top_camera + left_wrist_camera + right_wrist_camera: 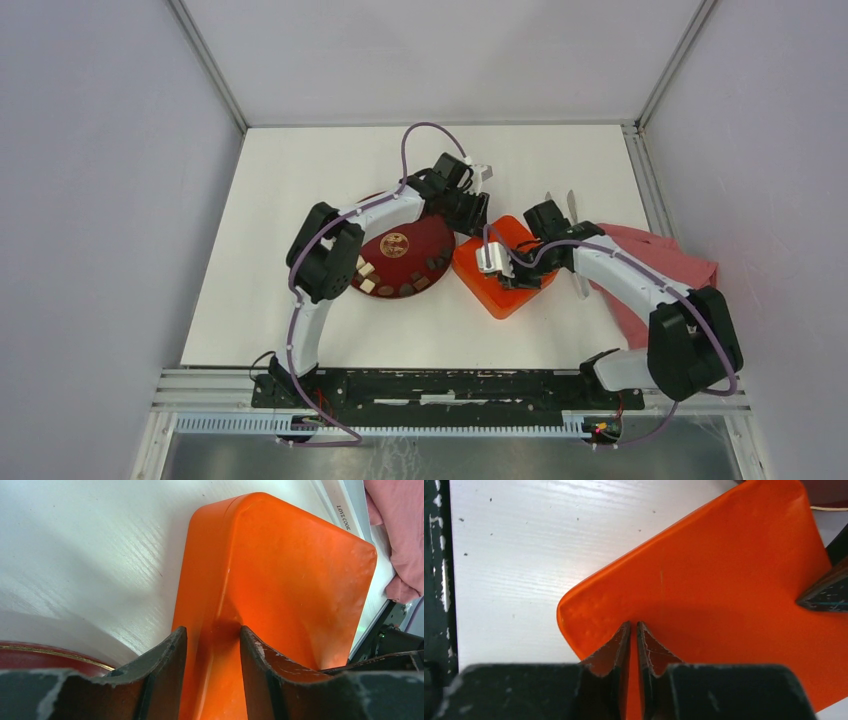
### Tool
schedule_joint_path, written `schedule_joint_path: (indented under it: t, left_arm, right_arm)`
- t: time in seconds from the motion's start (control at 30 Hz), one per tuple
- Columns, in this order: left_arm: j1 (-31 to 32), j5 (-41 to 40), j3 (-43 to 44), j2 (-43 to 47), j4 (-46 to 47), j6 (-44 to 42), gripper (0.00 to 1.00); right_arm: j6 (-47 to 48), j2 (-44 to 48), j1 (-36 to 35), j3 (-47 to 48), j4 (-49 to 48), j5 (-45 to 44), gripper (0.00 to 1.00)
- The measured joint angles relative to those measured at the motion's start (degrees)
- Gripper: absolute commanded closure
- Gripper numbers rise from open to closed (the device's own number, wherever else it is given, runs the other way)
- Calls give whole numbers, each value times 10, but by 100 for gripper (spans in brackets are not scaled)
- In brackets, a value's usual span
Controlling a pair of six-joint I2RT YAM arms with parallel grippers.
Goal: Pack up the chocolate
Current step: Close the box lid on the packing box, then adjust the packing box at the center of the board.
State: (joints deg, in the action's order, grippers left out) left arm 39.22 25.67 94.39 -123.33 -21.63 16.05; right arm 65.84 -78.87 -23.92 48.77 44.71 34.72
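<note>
Two grippers are at the square, smooth orange plastic box [500, 297], which lies on the white table [300, 180] between the round dark-red plate [428, 238] and the crumpled pink cloth [650, 250]. My left gripper [212, 630] straddles a raised edge on the far-left side of the box, just beside the plate. Its jaws stand at a middling width with orange filling the gap, and I cannot tell whether they clamp it. My right gripper [634, 624] is on the box near one rounded corner. Its jaws are almost together with a thin strip of orange between them, and I cannot tell whether that strip is pinched. The chocolate [368, 286], small dark-brown, light-brown and cream pieces, lies in a curved row along the near rim of the plate. The row lies on my side of the plate's flat tan round emblem [396, 243] and outside the box.
</note>
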Motion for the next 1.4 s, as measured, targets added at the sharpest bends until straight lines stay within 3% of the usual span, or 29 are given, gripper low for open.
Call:
schedule_joint_path:
  t: [0.2,0.47,0.7,0.97,1.07,1.27,1.4]
  left_arm:
    - [0,5,12,-8,-12,0,52]
    - [0,6,14,-8,-14,1,57]
    - [-3,13,13,-8,-10,7,61]
    - [-8,23,8,-8,0,17,62]
    - [-9,28,5,-8,5,22,63]
    - [-12,36,-13,-2,26,43,65]
    - [-10,35,-47,18,38,56,65]
  right_arm:
    - [-26,-2,-5,1,-41,-3,80]
    - [-63,-25,62,132,52,13,79]
    - [-194,-28,94,212,-65,-28,85]
    - [-264,-167,92,166,-139,-114,87]
    - [-275,-181,94,174,-156,-108,85]
    - [-272,-170,113,196,-101,-77,77]
    - [-230,-82,138,195,-45,-47,75]
